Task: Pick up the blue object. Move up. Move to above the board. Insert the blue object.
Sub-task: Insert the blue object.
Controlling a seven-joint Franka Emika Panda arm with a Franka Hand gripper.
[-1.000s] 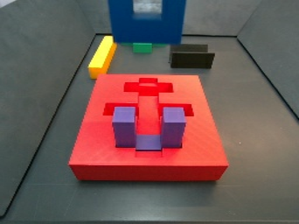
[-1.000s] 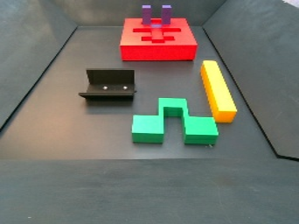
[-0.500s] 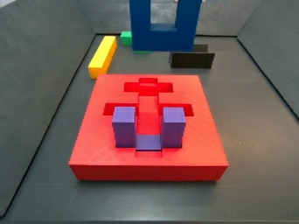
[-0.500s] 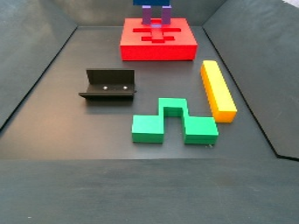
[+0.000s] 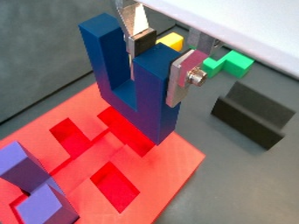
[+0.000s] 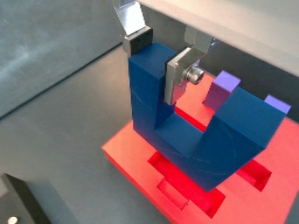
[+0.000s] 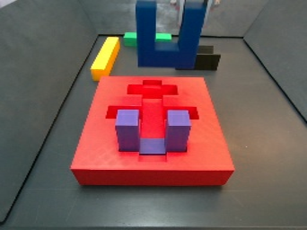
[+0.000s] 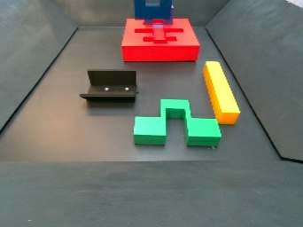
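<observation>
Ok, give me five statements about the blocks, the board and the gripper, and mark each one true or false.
1. The gripper holds the blue object by one of its prongs. True.
2. The blue object is already seated in the board. False: in a side view it hangs in the air, near the board's far edge.
3. The purple block sits in a recess of the board. True.
4. The yellow bar lies on top of the board. False: it lies on the grey floor, beside the green block.
5. The fixture stands on the floor, apart from the board. True.
</observation>
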